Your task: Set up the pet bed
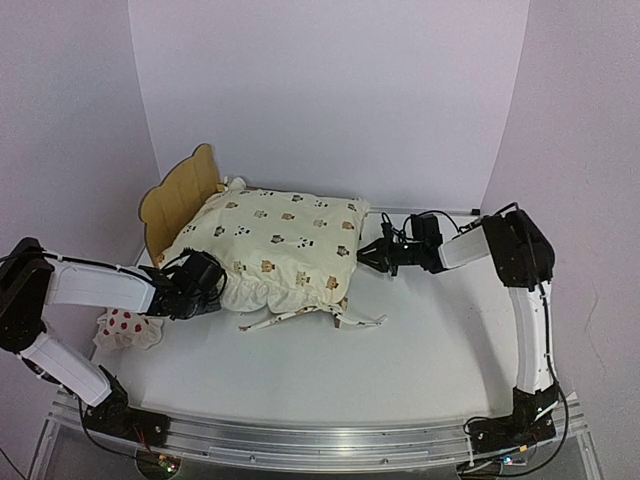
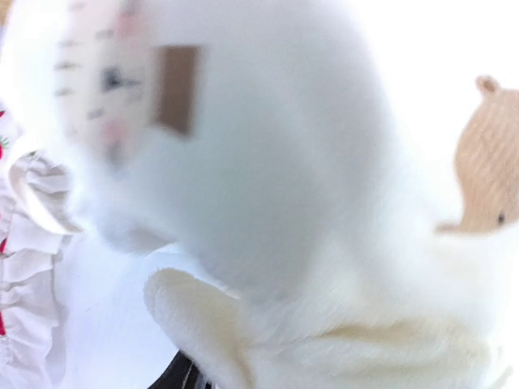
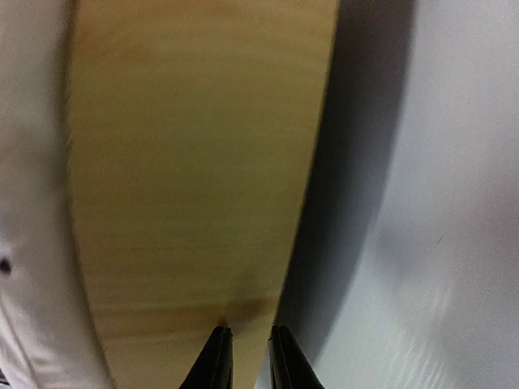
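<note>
cushion (image 1: 275,240): cream, ruffled, printed with small bear faces; lies tilted, near ruffle and tie strings spilling onto the table
pillow (image 1: 125,325): small, white with red spots, frilled edge; on the table at the left, near the cushion's near-left corner
table (image 1: 420,340): white top
backdrop (image 1: 330,90): plain white walls
rail (image 1: 320,440): aluminium, along the table's near edge

The bed (image 1: 160,215) is a light plywood frame at the back left of the counter (image 1: 420,340), with its scalloped headboard (image 1: 185,185) upright at the far left end. A cushion (image 1: 275,240) covers nearly all of it, hiding rails, legs and base. Seen close at its right end, one smooth panel shows pale grain.
</note>
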Controlling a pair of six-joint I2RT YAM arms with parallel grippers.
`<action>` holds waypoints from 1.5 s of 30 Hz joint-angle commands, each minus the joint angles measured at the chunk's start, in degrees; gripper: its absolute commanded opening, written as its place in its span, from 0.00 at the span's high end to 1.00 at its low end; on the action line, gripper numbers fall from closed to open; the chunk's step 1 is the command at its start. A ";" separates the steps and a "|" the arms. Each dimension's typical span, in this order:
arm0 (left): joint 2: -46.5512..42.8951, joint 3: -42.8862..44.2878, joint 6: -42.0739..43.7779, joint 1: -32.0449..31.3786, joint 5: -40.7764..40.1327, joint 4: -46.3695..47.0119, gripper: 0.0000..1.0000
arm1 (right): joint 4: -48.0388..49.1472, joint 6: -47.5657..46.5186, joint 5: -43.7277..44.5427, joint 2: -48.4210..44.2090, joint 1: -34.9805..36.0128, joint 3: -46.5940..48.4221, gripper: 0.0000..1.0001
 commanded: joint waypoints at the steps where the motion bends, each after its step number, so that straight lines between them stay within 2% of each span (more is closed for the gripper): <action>1: -4.37 -1.11 -1.47 0.22 -0.93 -2.73 0.72 | 3.14 -3.32 4.07 -10.11 -0.87 -4.50 0.81; 3: -5.71 -0.37 -0.57 -0.07 -1.07 -4.48 0.73 | 2.66 -1.33 5.26 -11.19 -1.64 -3.92 0.77; 6: -9.29 0.53 0.23 -1.13 -1.70 -7.01 0.69 | -0.57 -0.67 8.20 -12.85 -1.76 -3.59 0.59; 8: -12.25 0.82 1.24 -1.74 -1.51 -7.96 0.62 | -2.15 0.01 10.26 -13.49 -1.76 -3.57 0.48; 12: -15.28 1.09 1.81 -1.78 -1.39 -9.09 0.50 | -4.09 1.94 11.24 -12.00 -1.46 -1.20 0.35; 14: -15.80 0.68 1.70 -1.75 -1.56 -8.79 0.46 | -4.87 2.42 11.19 -10.69 -0.59 0.49 0.32; 19: -15.95 0.25 1.37 -1.76 -0.44 -7.89 0.45 | -6.37 2.88 10.27 -7.07 1.17 3.89 0.29; 21: -16.15 0.10 1.44 -1.76 0.00 -7.81 0.45 | -6.29 3.30 9.60 -5.75 1.49 4.49 0.23; 25: -16.57 0.13 1.85 -1.76 0.22 -7.79 0.46 | -6.17 2.39 8.70 -4.72 1.41 3.82 0.14; 28: -17.03 0.14 2.03 -1.76 0.01 -7.79 0.46 | -4.86 2.14 7.76 -4.80 0.36 1.99 0.12; 32: -17.10 -0.04 2.26 -1.76 -0.65 -7.55 0.46 | 5.50 8.08 3.91 -2.27 -1.09 0.62 0.14; 37: -16.03 0.14 3.08 -1.76 -0.09 -5.46 0.46 | 24.36 23.13 -0.12 7.88 -1.06 7.87 0.15; 42: -13.96 1.47 3.59 -1.77 0.09 -4.85 0.47 | 26.94 25.20 -0.30 12.01 -0.61 11.59 0.12; 45: -13.04 1.85 3.67 -1.78 -0.05 -4.27 0.47 | 26.94 24.57 -0.29 13.12 -0.02 12.33 0.03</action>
